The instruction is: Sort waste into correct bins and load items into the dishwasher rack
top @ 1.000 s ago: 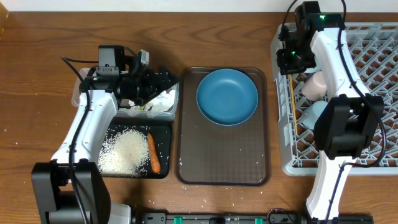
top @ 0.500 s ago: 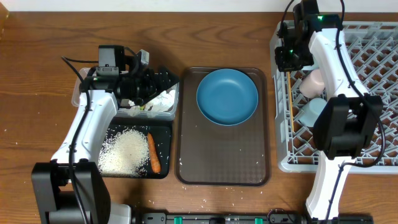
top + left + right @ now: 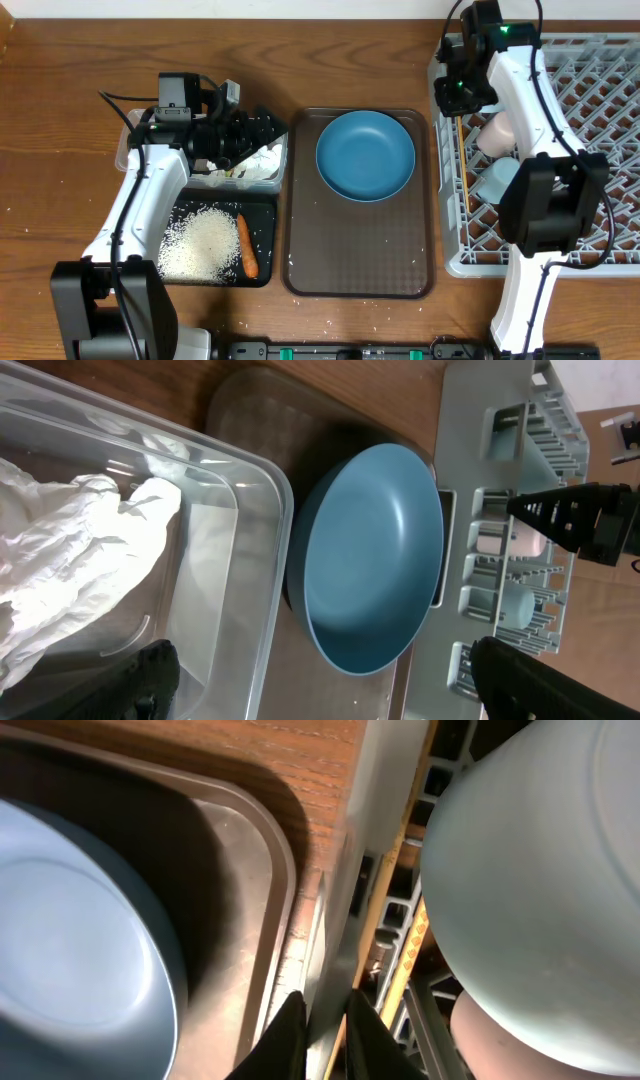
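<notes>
The rack had slid toward the table's left and skewed since the earlier view. Its left wall now sat closer to the brown tray, and the right gripper had gone with it.

Nearest the table's front edge, the black tray held rice and a carrot. Behind it sat the clear tub with tissues. The left gripper hung over the tub's right end, fingers wide apart and empty. The blue plate lay on the far half of the brown tray, not yet loaded.

In the rack, chopsticks lay along the left wall beside a light blue cup and, farther back, a pink cup. At the rack's far left corner the right gripper was pinched together on the wall itself.

More pulling would likely ram the rack into the brown tray, jolt the plate, or tip the cups. The chopsticks could slip through the grid.
</notes>
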Motion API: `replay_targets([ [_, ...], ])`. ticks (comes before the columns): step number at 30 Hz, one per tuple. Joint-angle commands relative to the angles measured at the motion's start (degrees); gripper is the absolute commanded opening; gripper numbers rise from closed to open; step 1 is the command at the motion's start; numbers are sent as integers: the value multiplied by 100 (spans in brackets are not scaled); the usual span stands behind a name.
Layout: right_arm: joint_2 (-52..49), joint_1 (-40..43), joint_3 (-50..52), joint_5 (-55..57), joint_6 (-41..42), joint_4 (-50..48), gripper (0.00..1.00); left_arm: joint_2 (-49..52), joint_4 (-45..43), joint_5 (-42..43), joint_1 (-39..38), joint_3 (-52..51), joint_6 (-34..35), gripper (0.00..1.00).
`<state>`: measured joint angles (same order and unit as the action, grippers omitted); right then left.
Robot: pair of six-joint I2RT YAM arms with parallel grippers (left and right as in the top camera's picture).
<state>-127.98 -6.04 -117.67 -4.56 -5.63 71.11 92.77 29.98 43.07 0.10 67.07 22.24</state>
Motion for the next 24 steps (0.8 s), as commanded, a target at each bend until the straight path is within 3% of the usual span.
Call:
replay_targets([
  [1,111,-240,24,-28,-258,-9,13,-125,-4,-33,-7,-35,-57,95],
  [4,111,-234,24,173,-262,2,22,-125,-4,-31,-7,-35,-57,95],
  [6,111,-232,22,177,-306,0,36,-125,-4,-33,-7,-35,-59,95],
  [7,111,-232,11,181,-306,2,48,-125,-4,-33,-7,-35,-59,95],
  [9,111,-227,-39,177,-304,22,56,-125,-4,-31,-7,-35,-59,95],
  [18,114,-315,-1200,162,-116,1008,60,-125,-4,-31,-7,-35,-59,95],
  [24,114,-625,-1714,-411,-17,1683,60,-125,-4,-31,-7,-35,-59,95],
])
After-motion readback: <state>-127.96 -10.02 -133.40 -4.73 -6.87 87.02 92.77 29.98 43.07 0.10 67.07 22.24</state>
